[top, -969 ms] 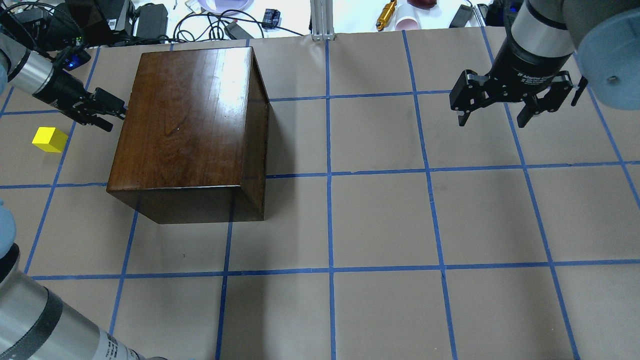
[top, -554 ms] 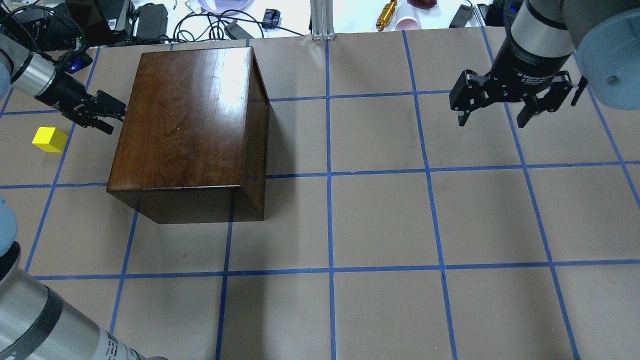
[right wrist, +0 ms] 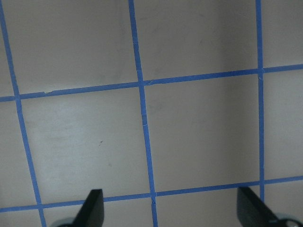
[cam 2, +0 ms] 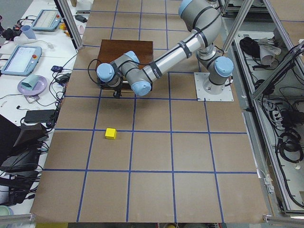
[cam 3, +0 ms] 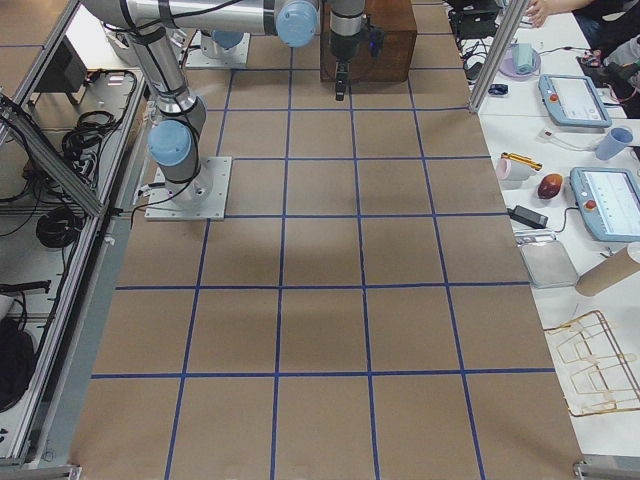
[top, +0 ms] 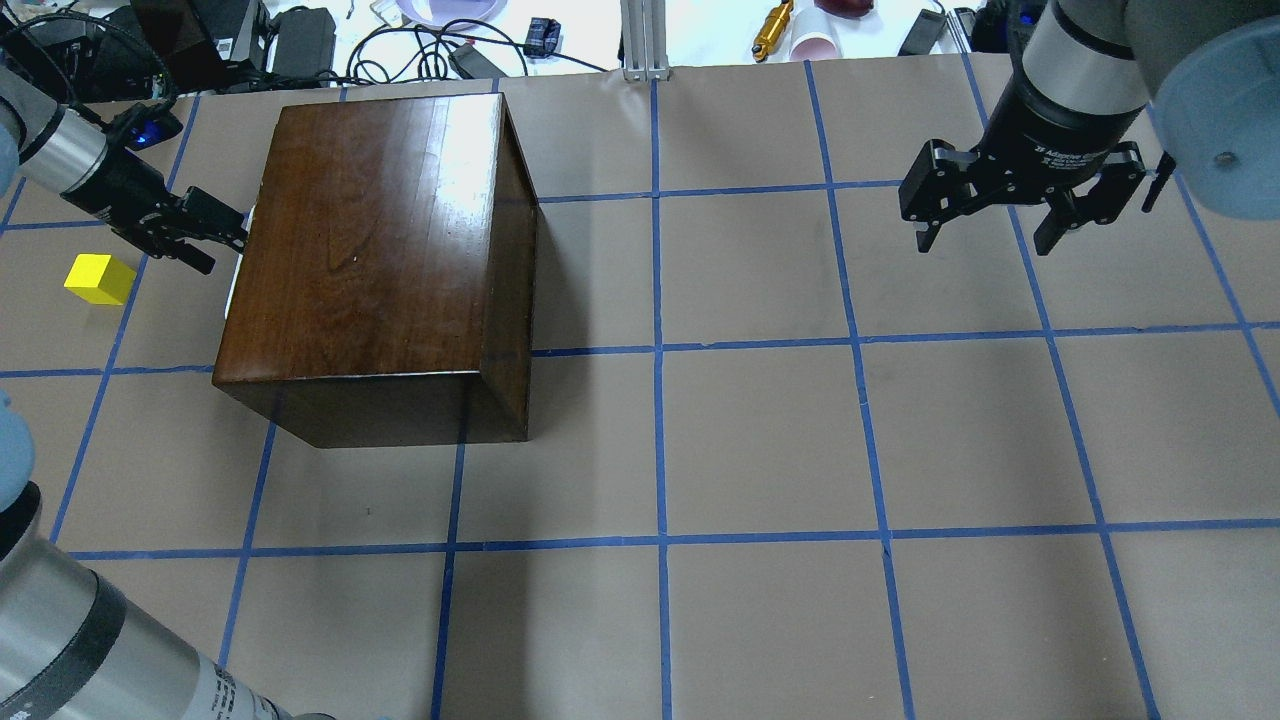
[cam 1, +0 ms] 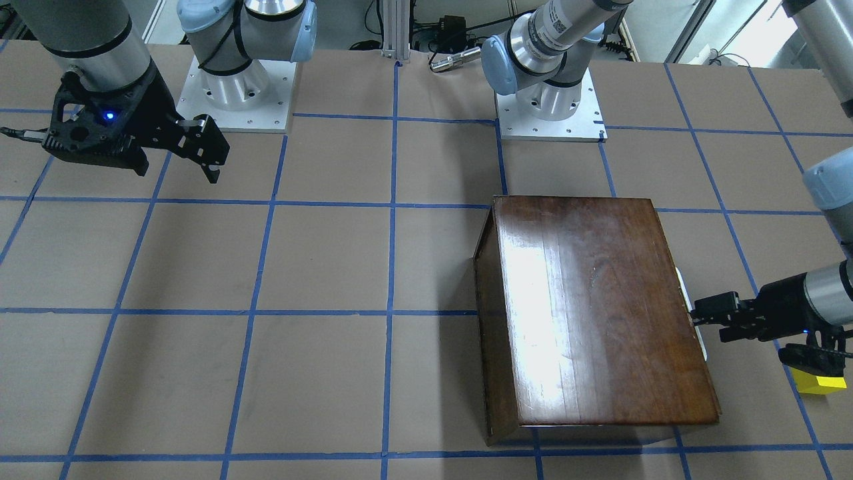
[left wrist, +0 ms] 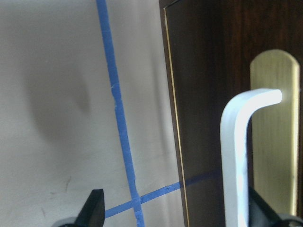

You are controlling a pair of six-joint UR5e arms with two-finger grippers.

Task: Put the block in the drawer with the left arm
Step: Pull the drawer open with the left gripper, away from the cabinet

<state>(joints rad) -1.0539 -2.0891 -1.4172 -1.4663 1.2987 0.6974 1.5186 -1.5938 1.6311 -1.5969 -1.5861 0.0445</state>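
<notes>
The yellow block [top: 99, 279] lies on the table left of the dark wooden box [top: 380, 240]; it also shows in the front view [cam 1: 820, 383]. The drawer's pull shows as a thin pale strip sticking out of the box's left face. My left gripper [top: 215, 240] is at that face, jaws apart. In the left wrist view the silver pull [left wrist: 234, 161] stands against the drawer's dark front [left wrist: 203, 118], close to the right finger [left wrist: 262, 210]. My right gripper [top: 990, 235] hangs open and empty over the far right of the table.
Cables, power bricks and small items [top: 420, 45] lie beyond the table's far edge. The two arm bases [cam 1: 550, 107] stand on the robot's side. The block is about a hand's width from the left gripper, on the side away from the box.
My left gripper has moved a little left, away from the box. A pale strip of the drawer's pull now shows at the box's left edge. The right arm has not moved.
</notes>
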